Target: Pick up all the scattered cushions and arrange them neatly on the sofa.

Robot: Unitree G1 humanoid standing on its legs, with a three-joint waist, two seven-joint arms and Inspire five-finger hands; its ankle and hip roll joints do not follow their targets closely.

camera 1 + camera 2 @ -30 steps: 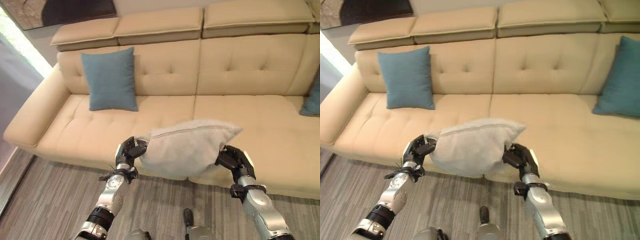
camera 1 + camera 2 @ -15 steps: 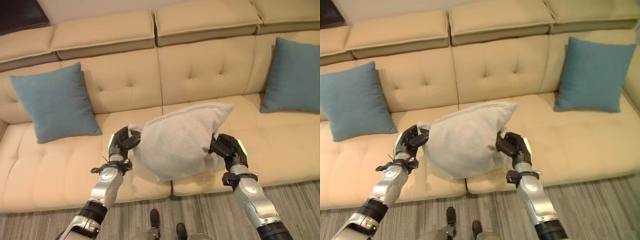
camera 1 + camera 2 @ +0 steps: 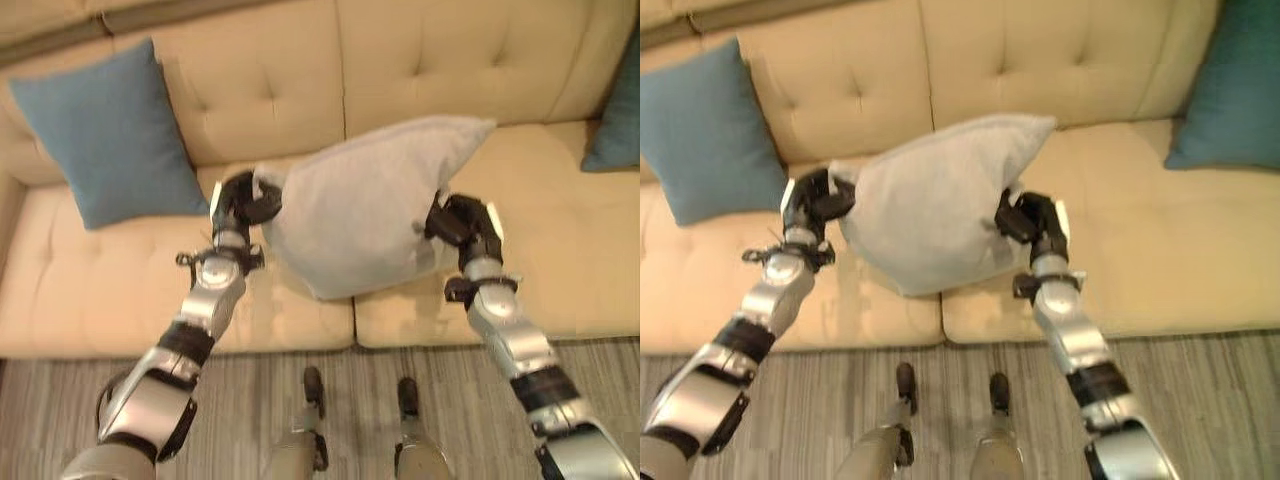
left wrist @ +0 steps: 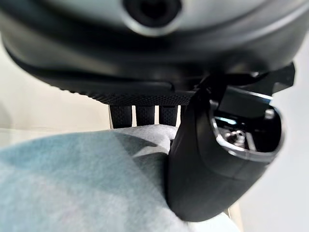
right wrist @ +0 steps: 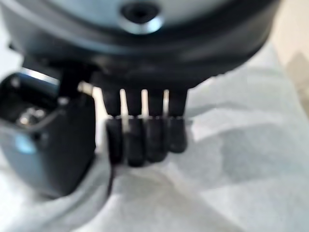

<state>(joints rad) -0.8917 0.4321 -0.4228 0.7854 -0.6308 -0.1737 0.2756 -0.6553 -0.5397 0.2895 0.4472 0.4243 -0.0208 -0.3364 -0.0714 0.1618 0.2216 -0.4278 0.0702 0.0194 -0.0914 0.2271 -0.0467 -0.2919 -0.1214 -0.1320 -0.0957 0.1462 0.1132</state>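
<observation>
I hold a light grey cushion [image 3: 365,205] up between both hands, over the middle seam of the beige sofa [image 3: 420,70]. My left hand [image 3: 240,200] is shut on the cushion's left corner, my right hand [image 3: 462,222] on its right edge. In the left wrist view the thumb [image 4: 217,164] presses into the grey fabric [image 4: 72,188]. In the right wrist view curled fingers [image 5: 145,137] dig into the cloth [image 5: 231,169]. A teal cushion [image 3: 105,130] leans against the backrest at the left, and another teal cushion [image 3: 1230,90] leans at the right.
Striped grey carpet [image 3: 250,400] lies in front of the sofa. The seat [image 3: 90,290] below the left teal cushion is bare, as is the seat [image 3: 570,250] right of my right hand.
The camera has tipped down and come closer to the sofa. Both hands have carried the grey cushion further over the seat, towards the backrest.
</observation>
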